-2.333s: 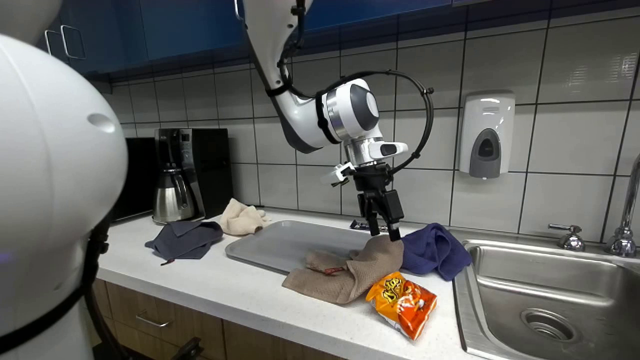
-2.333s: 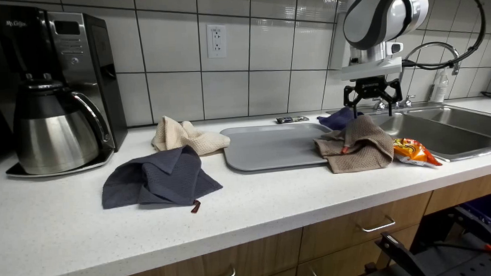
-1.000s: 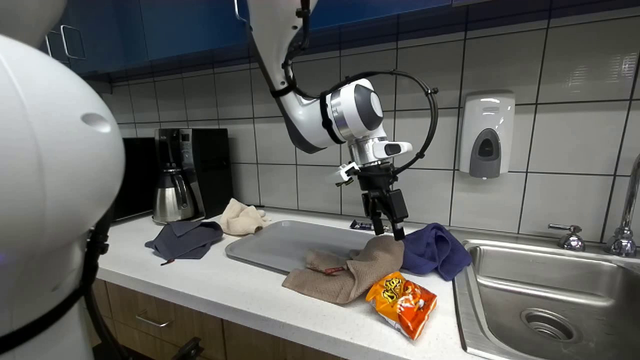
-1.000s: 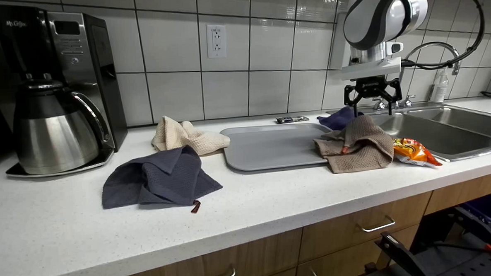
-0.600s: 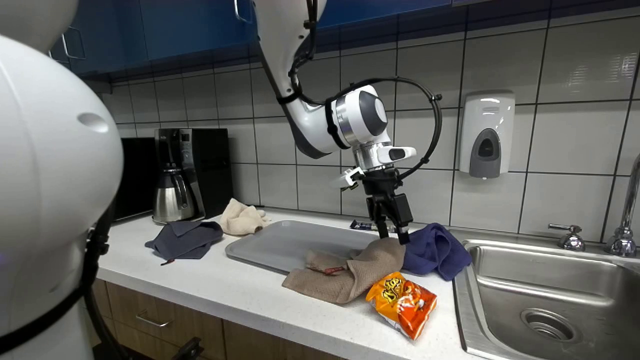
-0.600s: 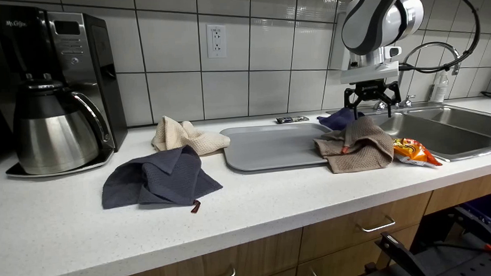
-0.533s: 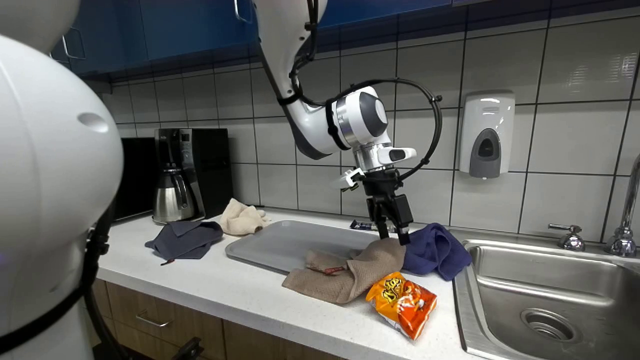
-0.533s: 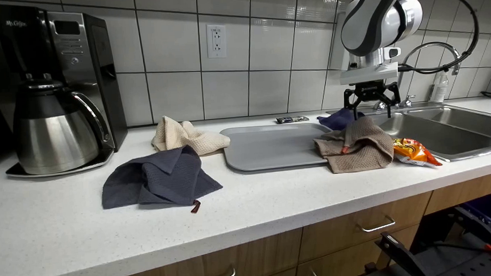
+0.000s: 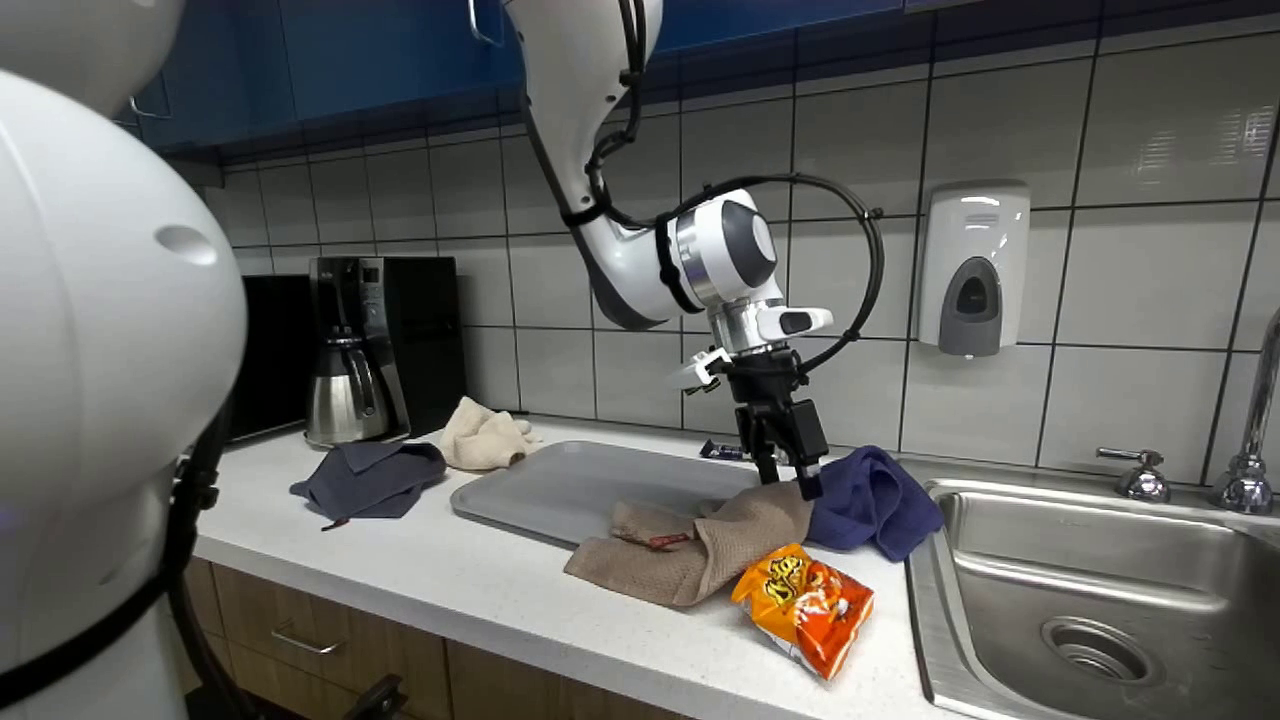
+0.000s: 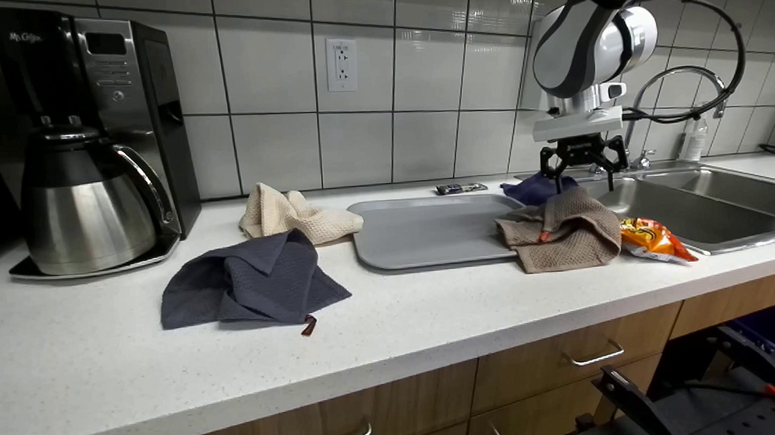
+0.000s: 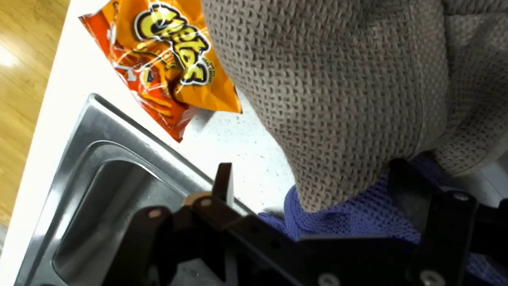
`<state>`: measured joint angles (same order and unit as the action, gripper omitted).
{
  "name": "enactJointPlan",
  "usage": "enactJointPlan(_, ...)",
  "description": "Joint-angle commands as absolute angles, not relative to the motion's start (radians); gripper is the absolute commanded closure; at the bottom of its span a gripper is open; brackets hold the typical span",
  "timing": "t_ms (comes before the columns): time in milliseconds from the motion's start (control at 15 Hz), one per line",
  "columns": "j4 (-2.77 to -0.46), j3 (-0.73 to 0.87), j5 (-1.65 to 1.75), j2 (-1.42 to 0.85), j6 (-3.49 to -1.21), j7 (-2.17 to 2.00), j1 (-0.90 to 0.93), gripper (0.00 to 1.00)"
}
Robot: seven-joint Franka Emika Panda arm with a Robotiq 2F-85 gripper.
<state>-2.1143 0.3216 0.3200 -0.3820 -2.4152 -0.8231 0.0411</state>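
- This is a kitchen, whether home or workplace unclear.
- A tiled wall (image 10: 273,150) rises from the back edge of the worktop (image 10: 418,321) and bears a power outlet (image 10: 341,64).
- A steel sink (image 9: 1080,535) is let in between front and back edges, its tap (image 9: 1258,420) toward the back.
- A coffee maker (image 10: 117,98) with a steel carafe (image 10: 93,220) stands near the back edge.
- Blue cupboards (image 9: 380,60) and a soap dispenser (image 9: 975,270) hang above the back edge.
- Wood-fronted drawers (image 10: 531,371) sit below the front edge.
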Motion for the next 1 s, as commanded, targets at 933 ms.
enactJointPlan(933,-2.118,0.305,0.301,-0.400,-2.404,-0.837,0.023,0.00)
